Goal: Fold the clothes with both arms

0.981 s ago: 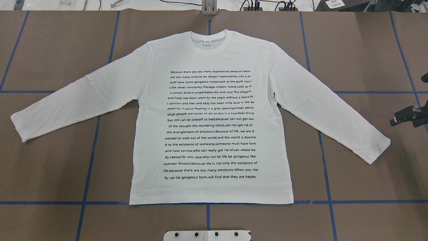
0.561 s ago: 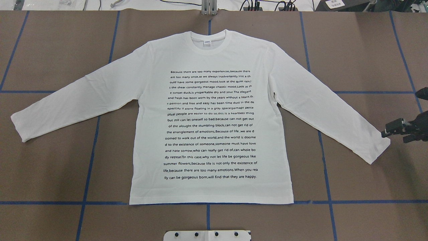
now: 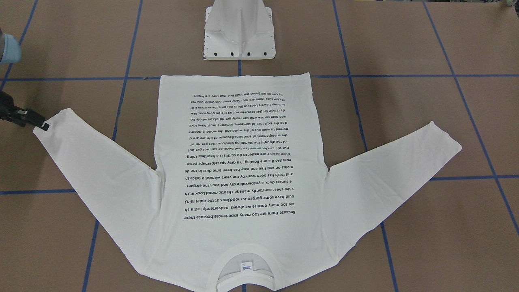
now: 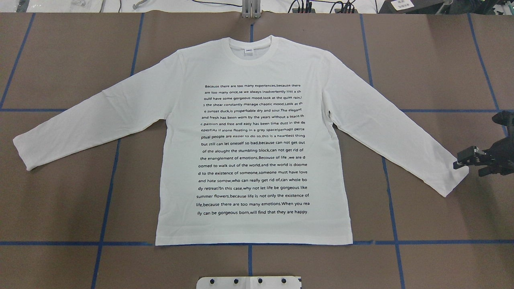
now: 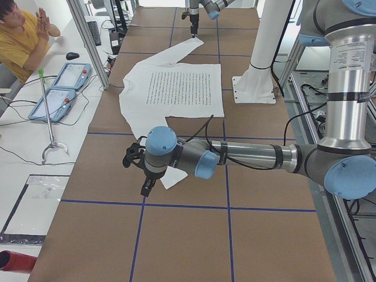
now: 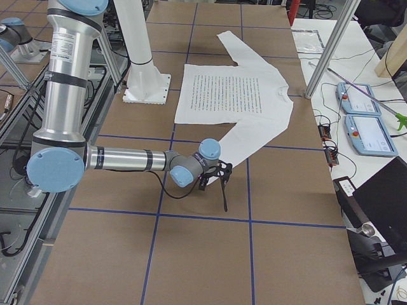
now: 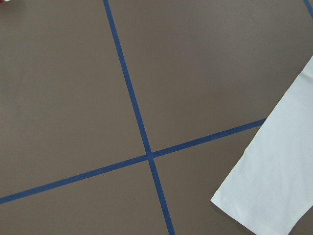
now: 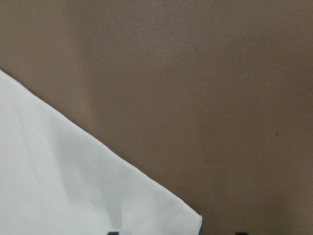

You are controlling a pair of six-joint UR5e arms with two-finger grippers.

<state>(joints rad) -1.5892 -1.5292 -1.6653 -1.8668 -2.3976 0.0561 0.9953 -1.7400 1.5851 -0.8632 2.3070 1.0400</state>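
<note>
White long-sleeved T-shirt (image 4: 253,140) lies flat, print side up, in the middle of the counter (image 4: 60,208). Its collar sits toward the top of the overhead frame and both sleeves are spread out and down.

Right arm (image 6: 127,159) reaches low and nearly level over the counter. The right claw (image 4: 466,164) is at the middle right edge of the overhead view, released, one tip touching the right sleeve cuff (image 4: 453,180). Left arm (image 5: 252,155) is also stretched high and level, wrist bent, with the left claw (image 5: 136,173) well above the other cuff (image 7: 264,196). Can't tell if that claw is released or clenched.

Counter is brown paper with a blue tape grid. White pedestal base (image 3: 239,36) stands behind the hem. Person in a yellow shirt (image 5: 23,35) sits upper left in the left side view, with two blue-edged pendants (image 5: 61,88) on a side bench.

Overhead and front views show no left arm; only the left side view does. Right wrist view puts the cuff corner between two dark tips at its bottom edge. Left wrist view shows a tape crossing and the cuff at lower right.
</note>
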